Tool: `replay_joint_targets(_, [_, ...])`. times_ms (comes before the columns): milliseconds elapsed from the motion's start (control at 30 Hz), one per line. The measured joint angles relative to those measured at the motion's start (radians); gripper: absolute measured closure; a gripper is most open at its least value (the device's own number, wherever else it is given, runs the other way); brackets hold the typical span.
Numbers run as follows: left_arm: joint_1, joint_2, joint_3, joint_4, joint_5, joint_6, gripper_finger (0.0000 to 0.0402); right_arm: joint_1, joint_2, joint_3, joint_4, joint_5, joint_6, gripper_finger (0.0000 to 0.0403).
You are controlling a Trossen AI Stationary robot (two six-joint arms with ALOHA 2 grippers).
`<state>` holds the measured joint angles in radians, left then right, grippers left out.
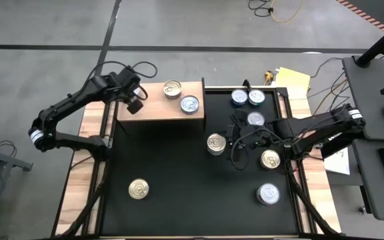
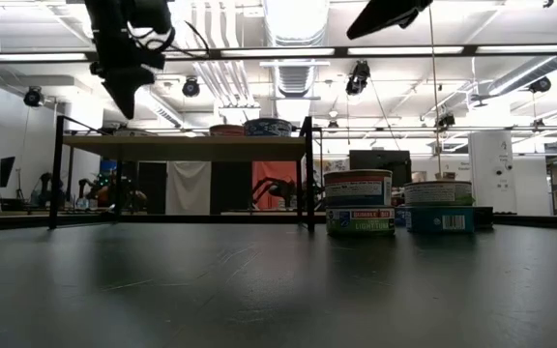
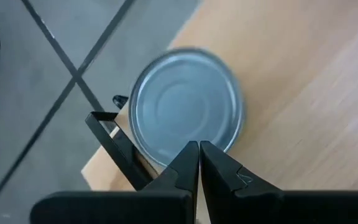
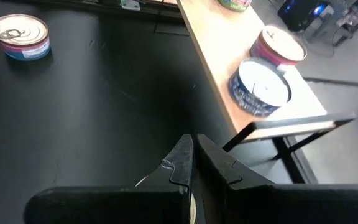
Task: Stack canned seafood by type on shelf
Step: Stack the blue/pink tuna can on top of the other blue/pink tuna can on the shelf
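The black worktop (image 1: 179, 167) fills the middle of the high view, with the light-brown shelf (image 1: 153, 107) standing at its far edge toward the left. Both dark arms reach in from the sides. The left gripper (image 1: 136, 105) hangs above the shelf's left half, jaws pressed together and holding nothing; its wrist view looks down on a silver-topped can (image 3: 185, 106) at a shelf corner. The right gripper (image 1: 233, 145) hovers over the worktop's centre-right, jaws likewise closed and empty. Two cans sit on the shelf's right end: a gold-topped can (image 1: 172, 89) and, just beside it, a blue-and-white can (image 1: 190, 104). The remaining tins lie scattered on the worktop: three clustered near the far right (image 1: 248, 99), one gold tin (image 1: 216, 143) just left of the right gripper, another (image 1: 270, 159) to its right, a silver one (image 1: 268, 193) near the front right, and a lone gold tin (image 1: 139, 189) front left
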<state>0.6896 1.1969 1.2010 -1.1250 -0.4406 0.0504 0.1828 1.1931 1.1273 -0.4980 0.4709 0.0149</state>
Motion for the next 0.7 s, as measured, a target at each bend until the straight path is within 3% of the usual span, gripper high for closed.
replay_joint_targets(233, [-0.151,-0.079,-0.014,0.047,0.006,-0.114,0.0402,0.0,0.0,-0.094,0.001,0.0,0.15,0.0393])
replay_joint_targets(533, [-0.555,-0.143,-0.142,0.295,-0.003,-0.203,0.0401,0.0,0.0,-0.191,-0.002,0.001,0.362,0.0393])
replay_joint_targets(700, [-0.775,-0.135,-0.219,0.4,-0.159,-0.245,0.0401,0.0,0.0,-0.201,-0.03,0.001,0.465,0.0393])
